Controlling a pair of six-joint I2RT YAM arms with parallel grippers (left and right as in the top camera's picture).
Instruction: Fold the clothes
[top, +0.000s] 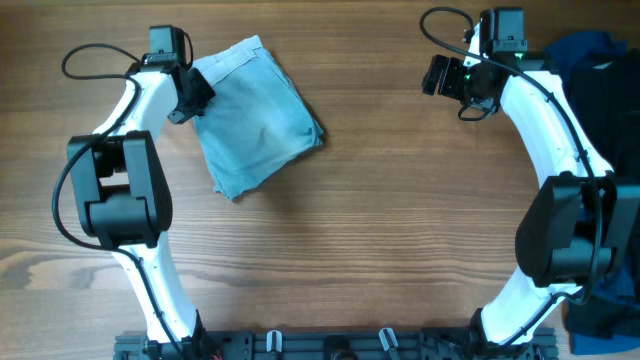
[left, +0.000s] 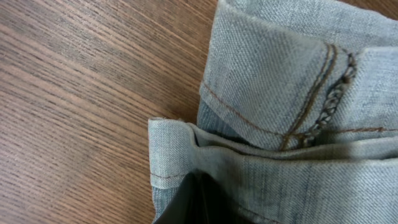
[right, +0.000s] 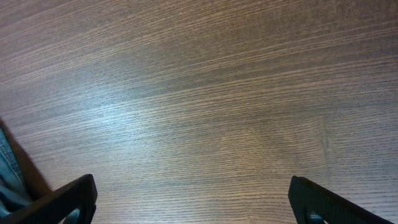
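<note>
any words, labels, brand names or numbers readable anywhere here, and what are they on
None: no readable text in any view.
Jeans: only brown stitching shows in the left wrist view, no tag or brand patch.
Table: bare wood grain, no markings.
Arms: no legible lettering; the green light near the right claw is just a lamp, not a sign.
Dark garments at the right edge: no print visible.
</note>
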